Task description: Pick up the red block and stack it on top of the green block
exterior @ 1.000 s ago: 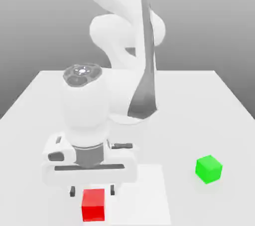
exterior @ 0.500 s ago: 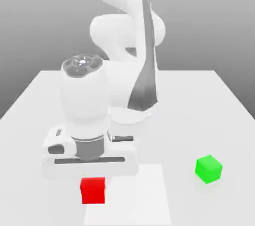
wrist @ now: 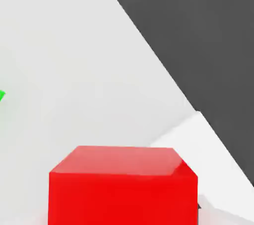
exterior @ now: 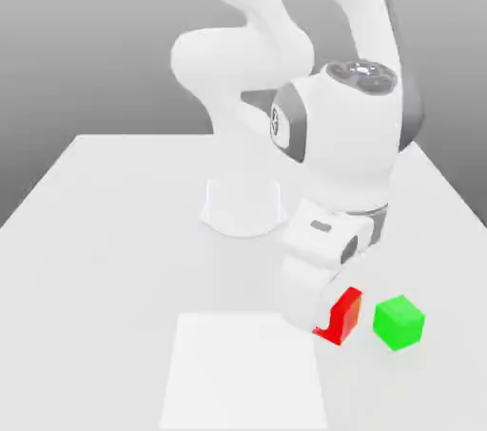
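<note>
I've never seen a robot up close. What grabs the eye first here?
The big white arm, bending down over a pale table. At its tip, the tool is shut on a bright red block, carried just beside a green block that sits on the table toward the exterior view's right. The two cubes are the only strong colours in the scene.

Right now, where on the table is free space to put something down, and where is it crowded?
Free: the table on the exterior view's left, between its edge and the arm's base, and the pale square patch in front. Crowded: the exterior view's right, where the gripper holds the red block beside the green block.
</note>
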Controlling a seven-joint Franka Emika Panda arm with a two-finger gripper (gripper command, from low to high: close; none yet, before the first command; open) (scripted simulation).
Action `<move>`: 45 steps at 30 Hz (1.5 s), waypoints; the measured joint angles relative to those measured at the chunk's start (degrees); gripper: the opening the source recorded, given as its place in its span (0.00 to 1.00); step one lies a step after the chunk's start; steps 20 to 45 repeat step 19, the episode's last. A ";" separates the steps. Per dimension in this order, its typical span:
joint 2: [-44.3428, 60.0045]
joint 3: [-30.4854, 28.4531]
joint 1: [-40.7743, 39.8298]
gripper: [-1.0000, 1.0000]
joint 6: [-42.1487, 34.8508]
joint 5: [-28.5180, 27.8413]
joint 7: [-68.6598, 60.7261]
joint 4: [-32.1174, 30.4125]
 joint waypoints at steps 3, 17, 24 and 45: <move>-1.60 1.53 3.48 0.00 -0.25 0.70 -6.24 -1.40; 6.07 2.93 11.72 1.00 9.90 -1.67 -18.00 -4.19; 6.07 2.93 11.72 1.00 9.90 -1.67 -18.00 -4.19; 6.07 2.93 11.72 1.00 9.90 -1.67 -18.00 -4.19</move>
